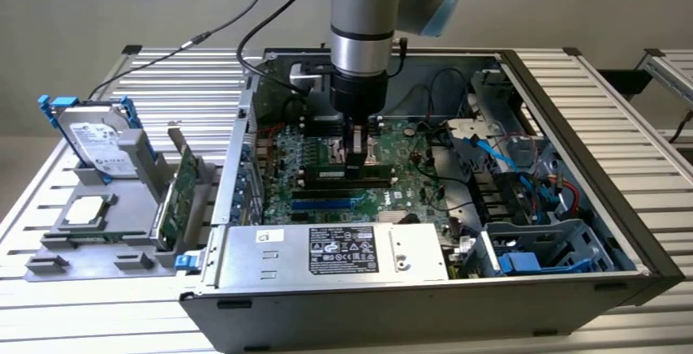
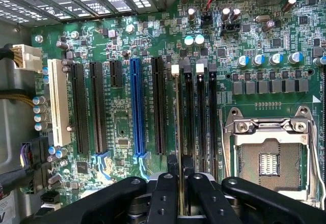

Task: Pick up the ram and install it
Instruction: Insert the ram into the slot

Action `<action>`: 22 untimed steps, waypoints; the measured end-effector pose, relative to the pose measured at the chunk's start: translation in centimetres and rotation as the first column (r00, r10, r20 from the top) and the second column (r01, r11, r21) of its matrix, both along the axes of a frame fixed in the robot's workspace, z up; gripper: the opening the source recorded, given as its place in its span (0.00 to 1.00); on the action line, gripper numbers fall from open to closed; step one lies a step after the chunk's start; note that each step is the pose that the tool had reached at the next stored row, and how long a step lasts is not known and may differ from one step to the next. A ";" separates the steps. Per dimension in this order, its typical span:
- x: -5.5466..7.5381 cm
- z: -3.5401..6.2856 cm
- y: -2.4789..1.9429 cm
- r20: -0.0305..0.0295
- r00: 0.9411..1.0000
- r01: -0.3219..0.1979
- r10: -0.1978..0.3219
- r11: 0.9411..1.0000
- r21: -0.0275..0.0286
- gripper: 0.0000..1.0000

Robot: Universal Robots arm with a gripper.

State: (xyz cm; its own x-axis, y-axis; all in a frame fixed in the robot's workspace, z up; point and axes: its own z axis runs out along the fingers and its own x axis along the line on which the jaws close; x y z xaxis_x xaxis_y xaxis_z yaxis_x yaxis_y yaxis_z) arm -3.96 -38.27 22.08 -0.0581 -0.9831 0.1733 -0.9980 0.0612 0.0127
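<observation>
Count, exterior view:
- arm (image 1: pixel 363 13): 1
- computer case (image 1: pixel 411 313): 1
- power supply (image 1: pixel 336 250): 1
- grey holder (image 1: pixel 76 248): 1, carrying hard drive (image 1: pixel 97 139): 1, processor chip (image 1: pixel 87 210): 1, expansion card (image 1: pixel 178 196): 1
- ram (image 1: pixel 346 177): 1

Count, wrist view:
- claw (image 2: pixel 179 175): 1, with fingers (image 2: pixel 165 193): 2
- motherboard (image 2: pixel 122 127): 1
- processor socket (image 2: pixel 270 163): 1
- white slot (image 2: pixel 58 102): 1
- blue slot (image 2: pixel 135 102): 1
- long black slots (image 2: pixel 76 107): 3
- short black slot (image 2: pixel 115 74): 1
- memory slots (image 2: pixel 201 112): 4, counted by their end clips
</observation>
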 end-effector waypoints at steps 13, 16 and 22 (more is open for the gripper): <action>-0.1 -0.35 0.02 0.000 1.000 0.000 0.000 1.000 -0.004 0.14; -0.1 -0.34 0.09 0.000 1.000 0.000 0.000 1.000 -0.004 0.14; -0.1 -0.36 0.17 0.000 1.000 -0.002 0.002 1.000 -0.005 0.14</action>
State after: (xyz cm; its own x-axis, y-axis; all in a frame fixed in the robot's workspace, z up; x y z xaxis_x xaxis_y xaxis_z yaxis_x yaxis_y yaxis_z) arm -4.08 -38.09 21.72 -0.0566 -0.9824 0.1780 -0.9981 0.0597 0.0124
